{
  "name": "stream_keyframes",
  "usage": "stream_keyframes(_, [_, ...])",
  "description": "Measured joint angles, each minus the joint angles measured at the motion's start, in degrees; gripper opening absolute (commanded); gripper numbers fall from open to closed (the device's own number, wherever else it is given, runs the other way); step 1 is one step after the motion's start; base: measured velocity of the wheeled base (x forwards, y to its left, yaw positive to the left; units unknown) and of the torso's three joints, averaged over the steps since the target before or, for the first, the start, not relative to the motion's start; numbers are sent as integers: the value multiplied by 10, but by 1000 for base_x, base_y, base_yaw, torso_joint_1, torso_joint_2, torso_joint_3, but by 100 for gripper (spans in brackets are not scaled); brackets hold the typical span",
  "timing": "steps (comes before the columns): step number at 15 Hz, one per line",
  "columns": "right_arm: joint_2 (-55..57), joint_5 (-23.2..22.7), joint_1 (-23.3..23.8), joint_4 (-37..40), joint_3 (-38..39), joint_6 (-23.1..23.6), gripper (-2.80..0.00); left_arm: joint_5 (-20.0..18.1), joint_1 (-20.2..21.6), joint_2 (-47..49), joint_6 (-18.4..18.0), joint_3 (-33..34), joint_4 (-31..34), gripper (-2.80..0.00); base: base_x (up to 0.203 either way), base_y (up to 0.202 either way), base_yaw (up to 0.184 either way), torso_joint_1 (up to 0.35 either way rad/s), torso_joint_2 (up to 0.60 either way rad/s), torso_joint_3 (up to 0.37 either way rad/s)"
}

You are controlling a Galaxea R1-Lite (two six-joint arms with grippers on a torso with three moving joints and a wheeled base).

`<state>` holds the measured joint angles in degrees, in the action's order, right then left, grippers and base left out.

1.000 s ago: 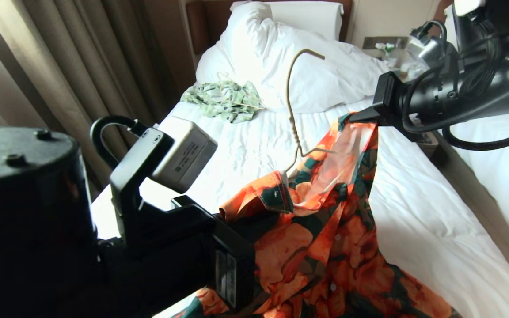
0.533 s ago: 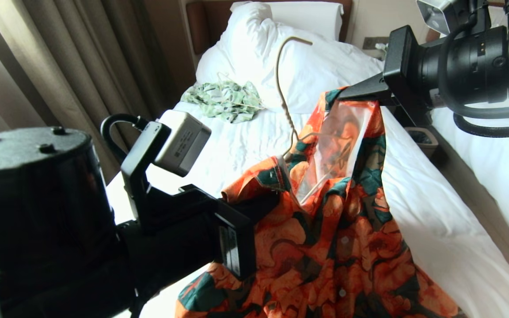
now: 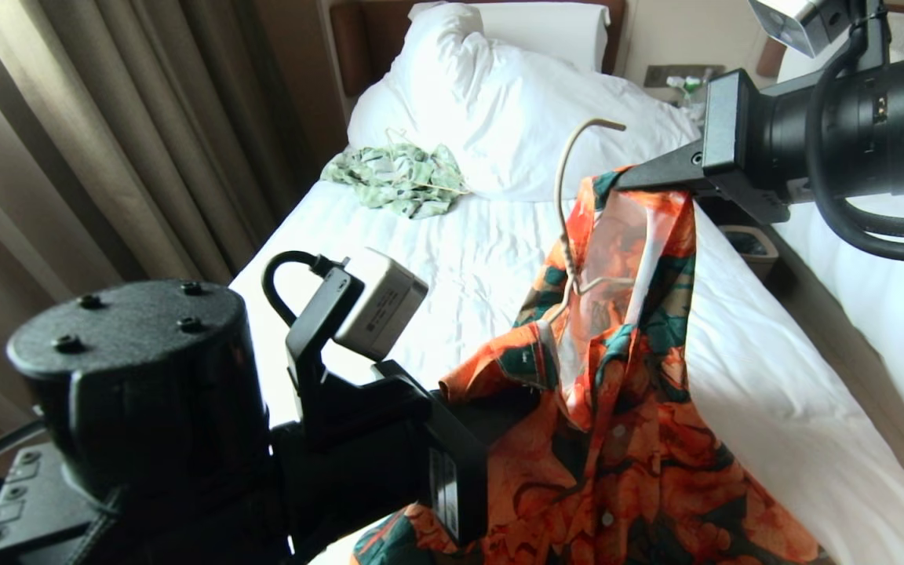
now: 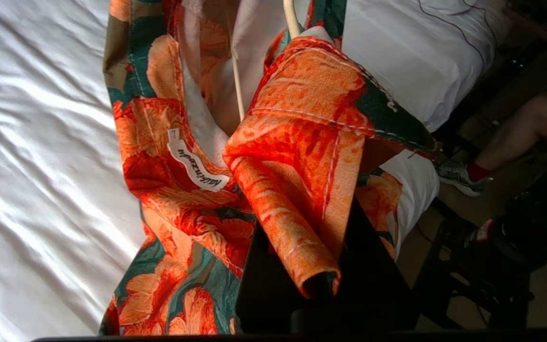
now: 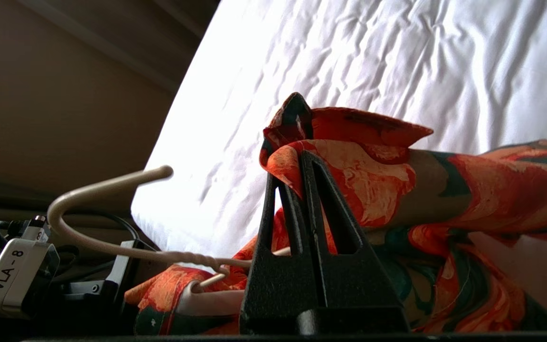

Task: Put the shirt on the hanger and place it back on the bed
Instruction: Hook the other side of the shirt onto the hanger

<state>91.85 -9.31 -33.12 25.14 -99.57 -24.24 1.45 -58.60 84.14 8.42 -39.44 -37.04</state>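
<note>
Nearest the robot, the left gripper [image 3: 499, 408] is seen with its fingers [image 4: 302, 285] clamped on a fold of the shirt [image 3: 617, 439] at one side of the collar, over the bed's [image 3: 452, 267] near end. The shirt is held raised between both arms, its lower part draped down toward the bed's near end. The hanger [image 3: 570, 204] is lodged inside the neck opening, its hook standing up above the collar. Farther along, the right gripper [image 3: 631, 179] is pinched shut on the other side of the collar, above the bed's right edge.

The step in hand is judged to be the seating of the shirt's shoulders on the hanger; the setting-down is not yet done. The next move probably calls for the fabric to be eased over the wire without the hanger being tipped out. Open sheet is available across the bed's middle. Toward the head end, a pale green garment [image 3: 399, 179] and the rumpled duvet [image 3: 515, 118] should be avoided.
</note>
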Motion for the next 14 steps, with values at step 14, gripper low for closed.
stream_keyframes(14, [-44,-7,-12,-5,-5,75,-280,-150,59,164,81,32,-372,-280,0,0,0,0,0,0])
